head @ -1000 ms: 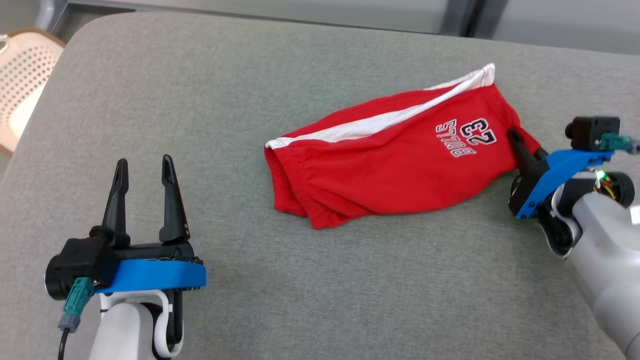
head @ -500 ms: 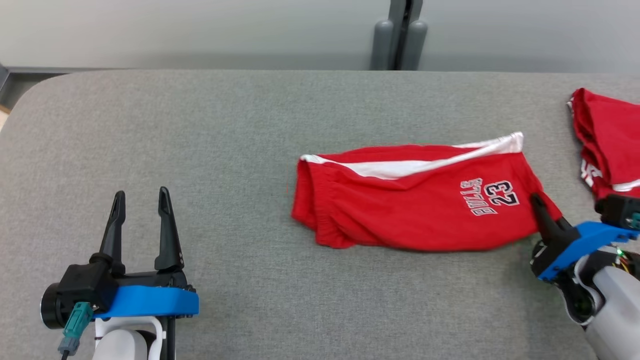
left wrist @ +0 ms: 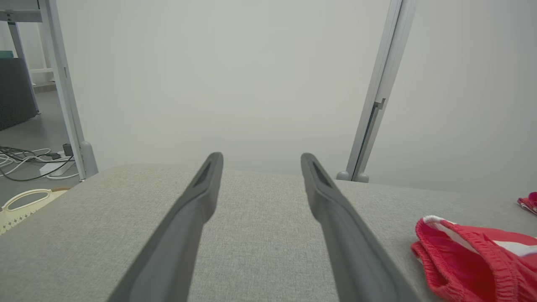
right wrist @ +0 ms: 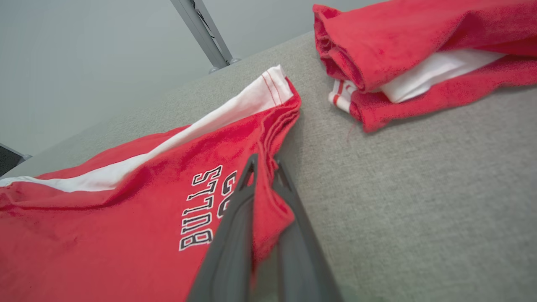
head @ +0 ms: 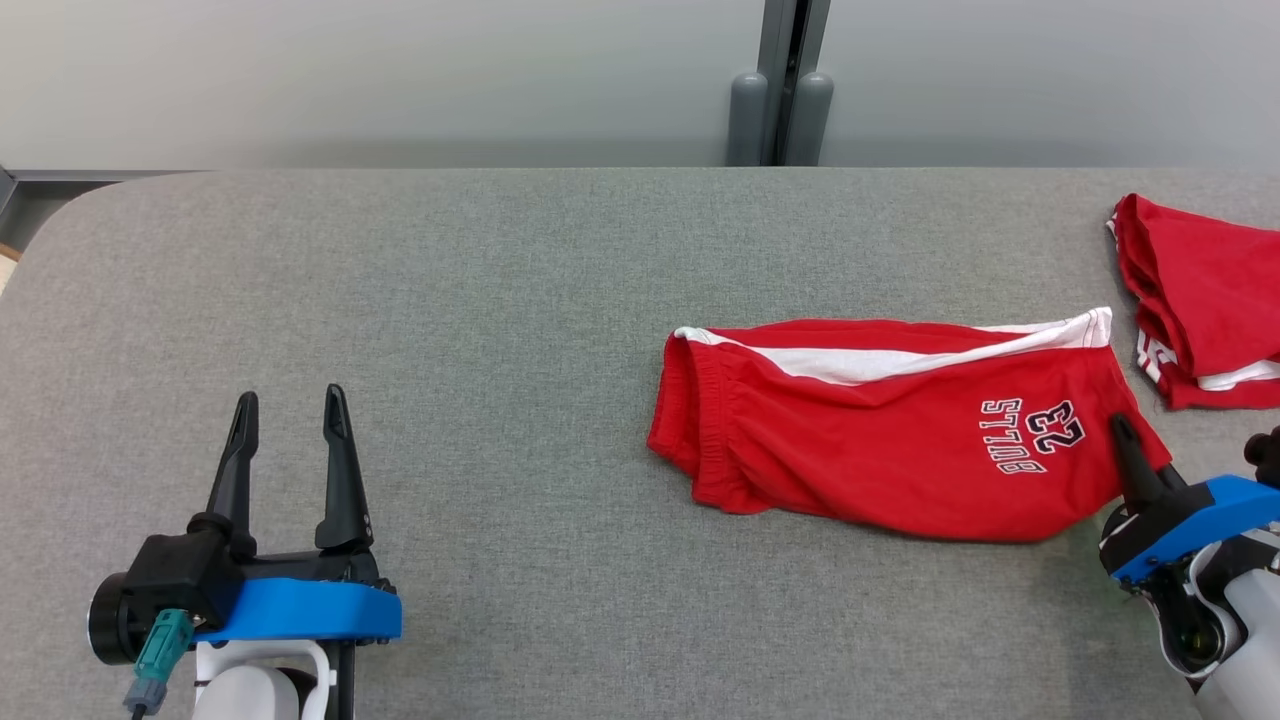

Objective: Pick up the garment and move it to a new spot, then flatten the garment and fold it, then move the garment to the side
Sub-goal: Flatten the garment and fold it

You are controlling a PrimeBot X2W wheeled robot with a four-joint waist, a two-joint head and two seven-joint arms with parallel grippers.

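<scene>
The garment [head: 880, 440] is a pair of red shorts with a white side stripe and black-and-white lettering, folded and lying right of centre on the grey padded table [head: 480, 330]. My right gripper [head: 1122, 428] is shut on the garment's near right corner [right wrist: 268, 197], with red cloth pinched between the two fingers. My left gripper [head: 290, 408] stands open at the lower left, far from the garment, with nothing between its fingers [left wrist: 197, 209]. The waistband end of the garment [left wrist: 470, 264] shows at the lower right of the left wrist view.
A second red and white folded garment [head: 1200, 300] lies at the table's far right, close to the shorts [right wrist: 411, 54]. A pale wall with a grey post [head: 780, 80] stands behind the table. A basket handle [left wrist: 25, 201] and cables lie on the floor to the left.
The head camera has swung, bringing the second garment and the back wall into the picture. The shorts' right corner stays pinched in my right gripper throughout. The left gripper stays open and still.
</scene>
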